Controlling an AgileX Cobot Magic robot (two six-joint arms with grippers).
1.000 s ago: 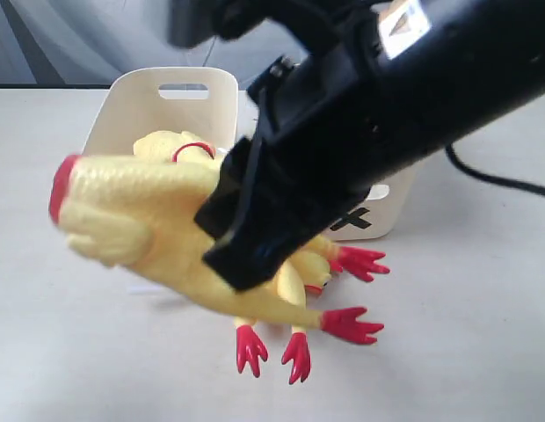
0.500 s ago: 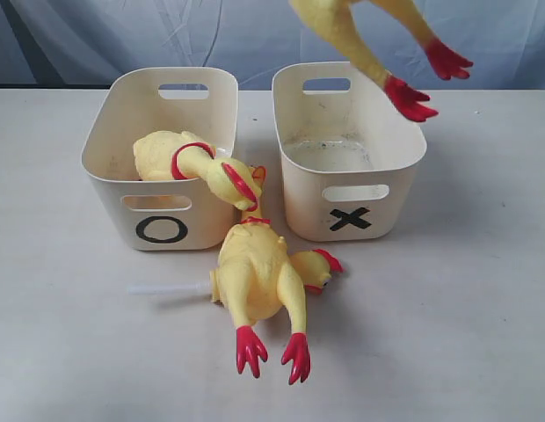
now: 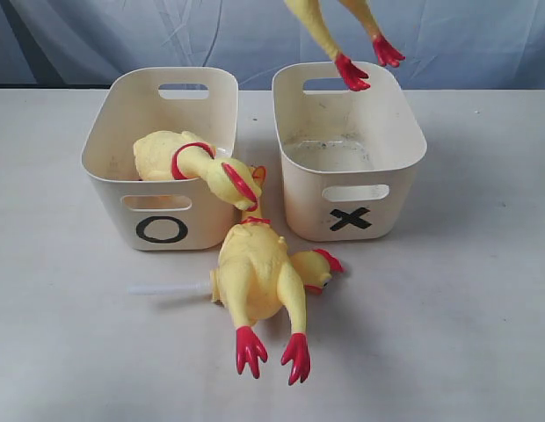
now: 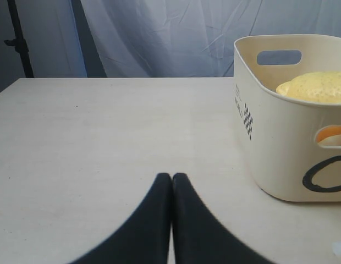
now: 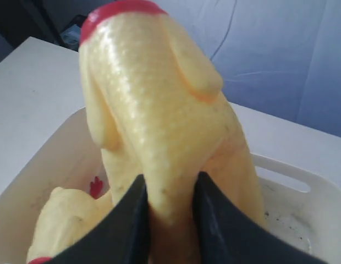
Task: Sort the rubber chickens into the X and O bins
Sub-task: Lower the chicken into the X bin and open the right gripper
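Rubber chickens are spread over three places. One [image 3: 158,158] lies in the O bin [image 3: 110,193], its neck drooping over the front rim. Another [image 3: 255,272] lies on the table [image 3: 466,308] just in front of the gap between the two tubs, feet toward the exterior camera. A white tube [image 3: 163,288] sticks out from its O-bin side. A smaller yellow and red lump shows on its other side, and I cannot tell what part that is.

The third chicken [image 5: 159,110] hangs in the air. The right gripper [image 5: 170,181] pinches its bumpy body between both jaws. Its far end finishes in a red collar with no head to be seen. In the exterior view only its legs and red feet show, dangling over the back rim of the X bin [image 3: 308,202]. The right wrist view shows that tub's pale floor directly below. The X bin looks to hold nothing but a few dark specks.

The left gripper [image 4: 171,179] hovers over bare table beside the O bin, jaws pressed together, holding nothing.

The step in hand looks like the delivery of the headless body to the X bin. The next move probably calls for bringing it over the middle of the tub and lowering it until the feet clear the rim. The jaws would then spread to drop it inside. The chicken on the table would remain to be sorted.
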